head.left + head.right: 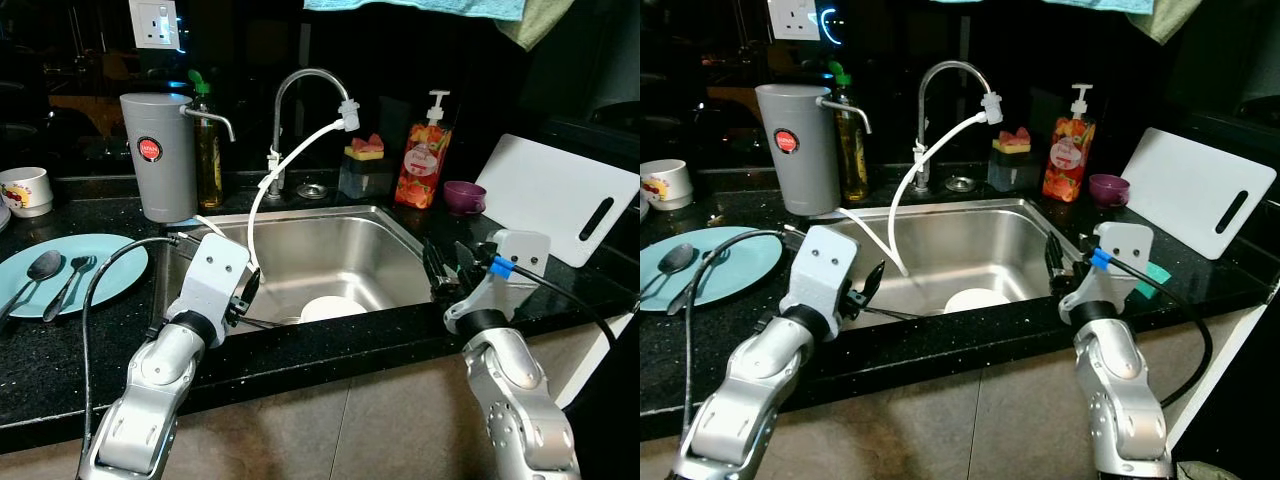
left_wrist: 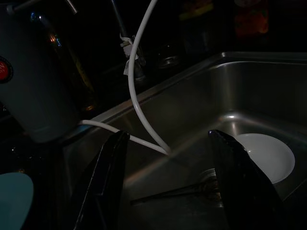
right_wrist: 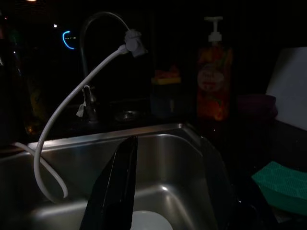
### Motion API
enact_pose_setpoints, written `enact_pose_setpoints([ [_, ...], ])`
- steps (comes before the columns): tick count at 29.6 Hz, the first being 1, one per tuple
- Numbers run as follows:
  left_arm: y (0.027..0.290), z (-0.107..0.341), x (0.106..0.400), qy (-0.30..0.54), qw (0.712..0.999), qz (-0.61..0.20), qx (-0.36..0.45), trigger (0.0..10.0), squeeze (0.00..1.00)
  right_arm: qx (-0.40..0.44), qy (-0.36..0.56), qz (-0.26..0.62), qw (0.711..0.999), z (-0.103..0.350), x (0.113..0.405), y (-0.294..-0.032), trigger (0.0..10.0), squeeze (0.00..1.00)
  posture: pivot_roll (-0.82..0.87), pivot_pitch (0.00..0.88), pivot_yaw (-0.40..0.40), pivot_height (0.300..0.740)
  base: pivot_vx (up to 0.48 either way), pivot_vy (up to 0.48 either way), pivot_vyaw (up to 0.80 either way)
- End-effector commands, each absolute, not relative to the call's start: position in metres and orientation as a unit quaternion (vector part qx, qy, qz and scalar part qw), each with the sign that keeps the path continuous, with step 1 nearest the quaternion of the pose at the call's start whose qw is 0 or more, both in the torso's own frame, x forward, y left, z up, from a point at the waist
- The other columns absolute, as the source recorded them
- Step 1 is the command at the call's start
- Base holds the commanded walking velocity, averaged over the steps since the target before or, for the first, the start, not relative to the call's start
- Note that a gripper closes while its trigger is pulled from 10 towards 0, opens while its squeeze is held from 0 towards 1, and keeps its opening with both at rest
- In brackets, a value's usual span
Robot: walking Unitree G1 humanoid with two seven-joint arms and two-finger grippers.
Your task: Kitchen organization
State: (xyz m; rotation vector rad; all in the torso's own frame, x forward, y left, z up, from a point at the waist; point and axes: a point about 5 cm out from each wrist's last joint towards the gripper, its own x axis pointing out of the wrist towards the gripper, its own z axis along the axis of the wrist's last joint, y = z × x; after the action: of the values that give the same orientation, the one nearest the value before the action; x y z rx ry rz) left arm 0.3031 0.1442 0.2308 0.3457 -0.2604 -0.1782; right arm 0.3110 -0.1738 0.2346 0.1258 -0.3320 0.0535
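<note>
1. The left hand hung at the sink's near-left edge, fingers spread wide and holding nothing.
2. The right hand sat at the sink's right rim; both fingers showed clearly, spread apart.
3. A white plate lay flat on the sink floor, its near edge cut off by the bench.
4. A thin dark utensil, possibly a fork, lay lengthwise across the basin beside the plate.
5. On the bench to the left, a blue plate carried a spoon and a fork, handles towards the robot.
6. The white hose curved from the tap into the basin.
</note>
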Motion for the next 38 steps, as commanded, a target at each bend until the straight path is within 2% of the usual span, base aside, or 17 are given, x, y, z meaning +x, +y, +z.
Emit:
enact_pose_setpoints([
  [1, 0.142, 0.233, 0.304, -0.133, 0.972, -0.086, 0.174, 10.0, 0.0, 0.063, -0.164, 0.023, 0.984, 0.233, 0.313, -0.175, 10.0, 0.0, 0.18, 0.0, -0.099, 0.74, 0.0, 0.0, 0.0],
  [38, 0.147, 0.242, 0.301, -0.147, 0.973, -0.076, 0.163, 10.0, 0.0, 0.074, -0.179, 0.028, 0.981, 0.243, 0.312, -0.169, 10.0, 0.0, 0.2, 0.0, -0.104, 0.74, 0.0, 0.0, 0.0],
])
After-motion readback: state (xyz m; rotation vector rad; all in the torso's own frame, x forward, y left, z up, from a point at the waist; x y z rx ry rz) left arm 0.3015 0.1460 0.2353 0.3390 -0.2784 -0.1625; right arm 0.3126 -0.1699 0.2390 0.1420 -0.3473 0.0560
